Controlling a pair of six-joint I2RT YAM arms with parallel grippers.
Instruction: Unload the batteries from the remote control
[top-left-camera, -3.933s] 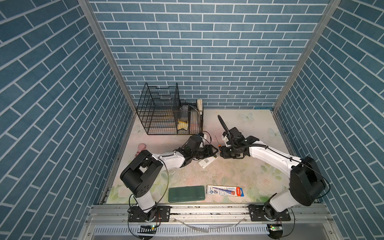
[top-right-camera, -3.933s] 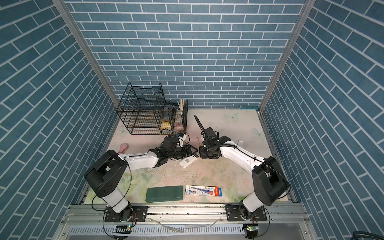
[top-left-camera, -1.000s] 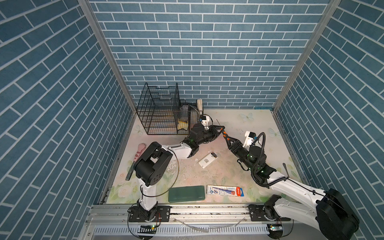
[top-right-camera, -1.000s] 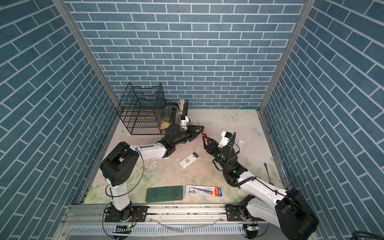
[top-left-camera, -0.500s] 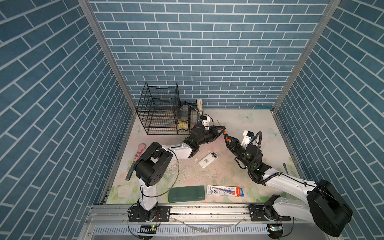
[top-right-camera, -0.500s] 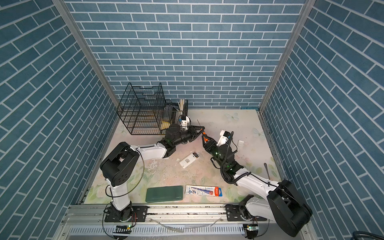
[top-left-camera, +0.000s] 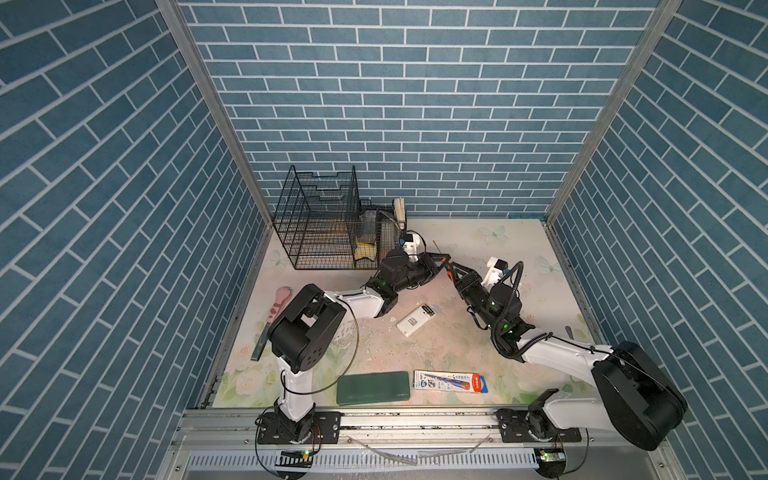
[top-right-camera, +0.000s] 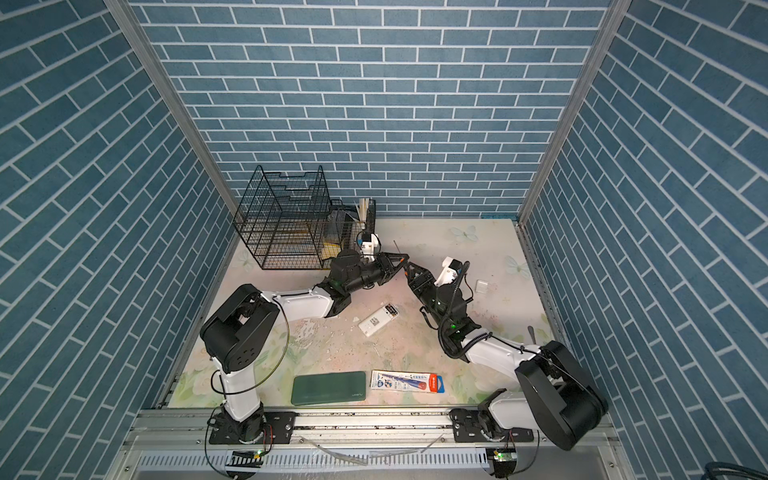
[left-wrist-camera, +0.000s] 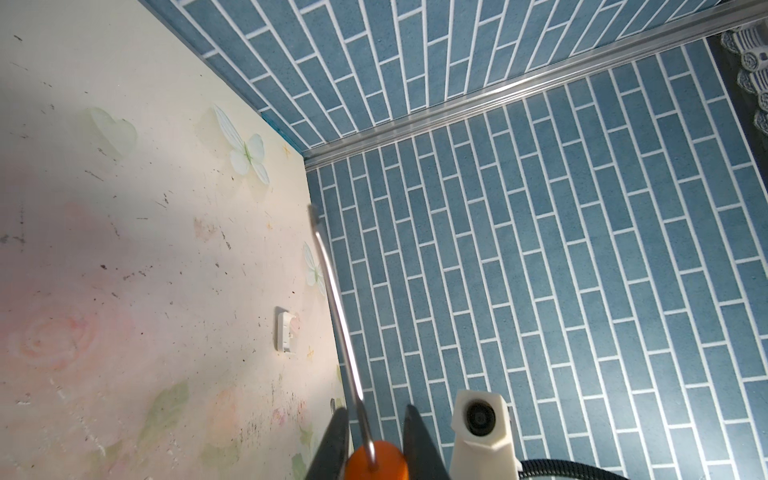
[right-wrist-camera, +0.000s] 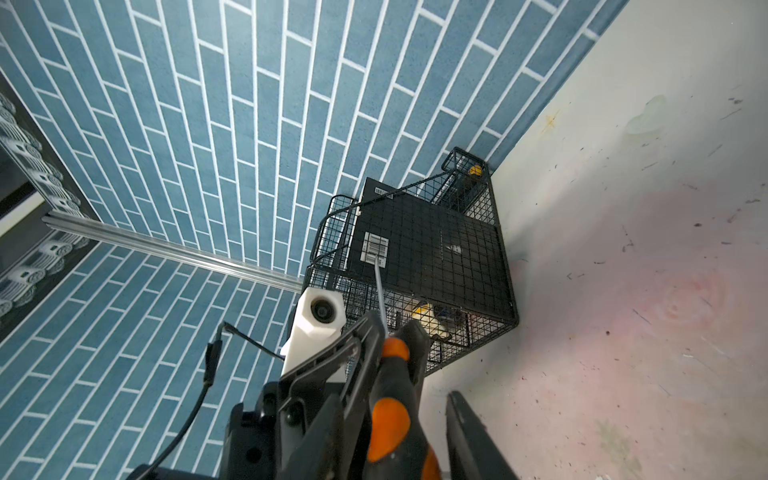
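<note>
The remote (top-left-camera: 415, 321) is white and lies back-up on the counter (top-left-camera: 478, 345), in the middle, between the two arms. A printed label with a barcode-like block sits on its back; the print is too small to read. Its compartment is uncovered at the end nearer the back wall. The batteries (top-left-camera: 427, 309) lie in it, dark with a yellowish end; their number cannot be told. A small white cover (top-right-camera: 482, 286) lies well apart, toward the right wall.

Near the front edge lie a green case (top-left-camera: 372, 387) with a tiny unreadable mark in one corner and, just beside it, a white packet (top-left-camera: 451, 381) with a red end, lettering illegible. In the back left corner, a wire basket (right-wrist-camera: 498, 266) holds a black box (right-wrist-camera: 415, 232) bearing white barcode stickers.

The left pincer (left-wrist-camera: 375, 419) is clamped on the orange collar of a screwdriver (left-wrist-camera: 332, 299), held above the counter. The right pincer (top-left-camera: 454, 271) stands partly open around the black-and-orange handle. In the right wrist view a gap shows between the handle and one of its fingers.
</note>
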